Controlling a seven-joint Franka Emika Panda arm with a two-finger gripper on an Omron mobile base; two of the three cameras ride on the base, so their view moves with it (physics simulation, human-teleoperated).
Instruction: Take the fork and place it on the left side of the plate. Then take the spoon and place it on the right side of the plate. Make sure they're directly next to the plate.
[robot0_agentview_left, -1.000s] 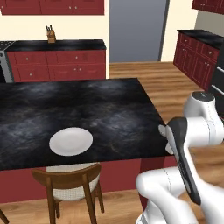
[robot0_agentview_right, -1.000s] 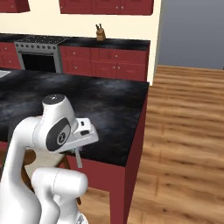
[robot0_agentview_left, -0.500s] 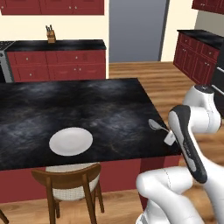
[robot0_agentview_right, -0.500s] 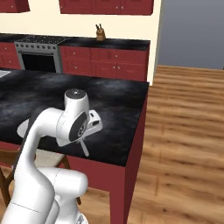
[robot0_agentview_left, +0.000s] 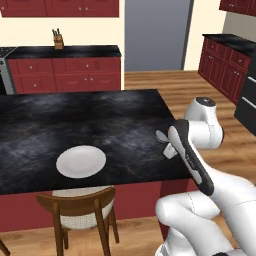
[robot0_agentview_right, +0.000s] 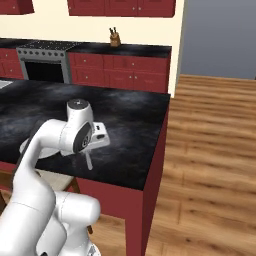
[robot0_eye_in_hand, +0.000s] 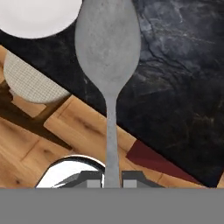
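A grey spoon (robot0_eye_in_hand: 108, 43) sticks out from my gripper (robot0_eye_in_hand: 108, 180), which is shut on its handle, bowl pointing away from the hand. In the left base view the spoon (robot0_agentview_left: 161, 136) hangs just above the right part of the black island counter (robot0_agentview_left: 115, 125), held by the gripper (robot0_agentview_left: 170, 149). The white plate (robot0_agentview_left: 81, 161) lies near the counter's front edge, well to the left of the spoon. Part of the plate (robot0_eye_in_hand: 35, 13) shows at the top left of the hand view. The spoon's bowl sticks out away from the hand. The orange fork is out of view.
A wooden chair (robot0_agentview_left: 82, 210) with a pale seat (robot0_eye_in_hand: 30, 81) stands in front of the island below the plate. A knife block (robot0_agentview_left: 58, 40) sits on the far red-cabinet counter, and a stove (robot0_agentview_right: 45, 62) is at the back left. Wood floor lies right of the island.
The arm has swung left from the island's right edge, carrying the spoon over the counter towards the plate. The plate has not moved.
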